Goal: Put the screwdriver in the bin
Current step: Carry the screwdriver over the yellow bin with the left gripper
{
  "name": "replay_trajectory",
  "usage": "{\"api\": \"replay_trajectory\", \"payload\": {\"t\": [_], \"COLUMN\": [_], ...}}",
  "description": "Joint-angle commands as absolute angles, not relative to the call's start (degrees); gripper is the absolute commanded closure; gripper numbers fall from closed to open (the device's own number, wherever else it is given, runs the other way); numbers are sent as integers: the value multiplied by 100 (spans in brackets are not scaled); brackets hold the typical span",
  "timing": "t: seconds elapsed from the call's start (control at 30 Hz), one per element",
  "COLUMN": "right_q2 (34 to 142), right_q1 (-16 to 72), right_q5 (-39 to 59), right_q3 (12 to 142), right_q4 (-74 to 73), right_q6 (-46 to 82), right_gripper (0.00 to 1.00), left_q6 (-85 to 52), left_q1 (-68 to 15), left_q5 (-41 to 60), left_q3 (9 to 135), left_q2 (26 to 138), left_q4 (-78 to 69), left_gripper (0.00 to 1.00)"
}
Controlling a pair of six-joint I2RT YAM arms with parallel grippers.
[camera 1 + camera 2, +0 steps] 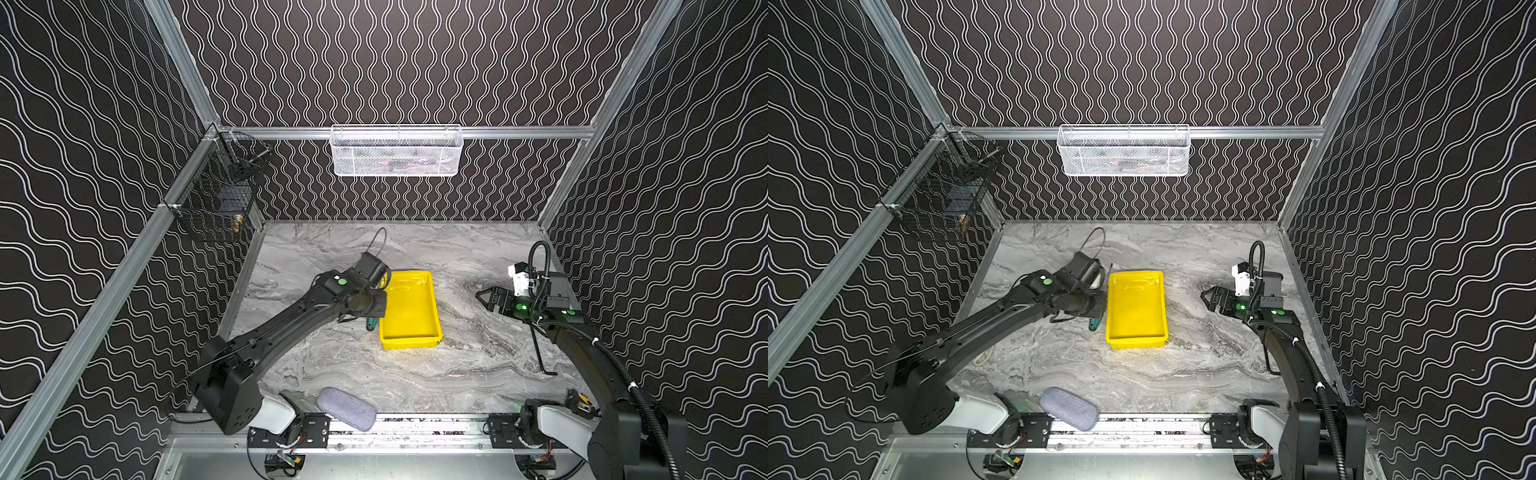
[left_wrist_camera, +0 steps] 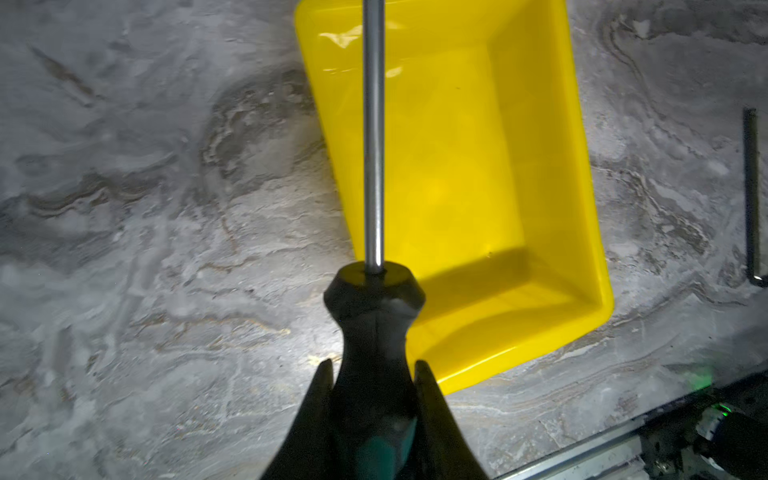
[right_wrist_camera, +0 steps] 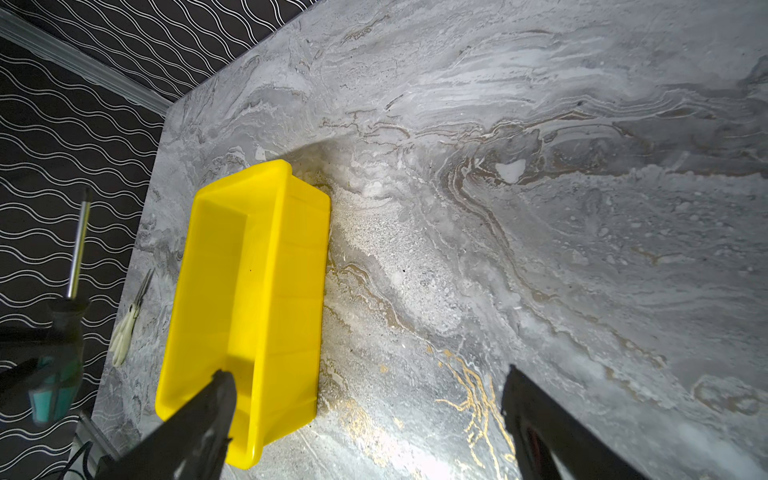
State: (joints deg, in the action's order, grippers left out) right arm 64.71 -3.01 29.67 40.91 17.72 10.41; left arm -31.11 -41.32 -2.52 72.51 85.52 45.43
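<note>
A slim screwdriver with a teal-green and black moulded handle and a thin bright steel shaft is pinched in my left gripper. The jaws are pressed onto the thick part of the handle, one on each side, just behind the black collar where the shaft begins. The shaft juts straight out ahead of my wrist.

I judge the tool stiff, fairly light and not fragile. Most of its weight is in the handle, so holding it there keeps it from tipping. The grip looks rubbery and should not slip, but the round steel shaft would be slick and would roll.

The screwdriver is not in the bin. It hangs over the table just beside the shallow bright yellow rectangular plastic bin, which is empty. In the left wrist view the shaft runs along the bin's nearer long wall. In both top views the teal butt shows just outside that wall, near a corner.

I would turn the tool along the bin's length before letting go.

The bin sits on a grey marble-patterned tabletop. A thin black L-shaped hex key lies well apart from it. My right gripper waits beyond the bin, its jaws spread wide and holding nothing.
</note>
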Motion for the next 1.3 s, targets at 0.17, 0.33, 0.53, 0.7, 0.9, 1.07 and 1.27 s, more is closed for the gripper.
{"api": "replay_trajectory", "payload": {"t": [0.17,0.33,0.53,0.7,0.9,1.07,1.27], "right_q2": [6507,6498,6545,6592,6636,6636,6656], "right_q1": [-299,-299,-299,-299,-299,-299,-299], "right_q5": [3032,3050,3058,3085,3093,3111,3142], "right_q3": [4131,4131,4131,4122,4131,4131,4122], "right_q4": [1732,1727,1705,1670,1653,1661,1635], "right_q6": [967,967,967,974,968,975,984], "right_gripper": [0,0,0,0,1,0,0], "left_q6": [-2629,-2488,-2401,-2408,-2417,-2434,-2506], "left_q1": [-4675,-4676,-4676,-4676,-4678,-4677,-4676], "left_q5": [-533,-545,-478,-405,-469,-467,-430], "left_q3": [8031,8171,8106,8056,7974,7908,7781], "left_q2": [9748,10279,10576,10726,10867,11012,11114], "left_q4": [4210,3947,3636,3534,3463,3379,3230], "left_gripper": [100,100,100,100,100,100,100]}}
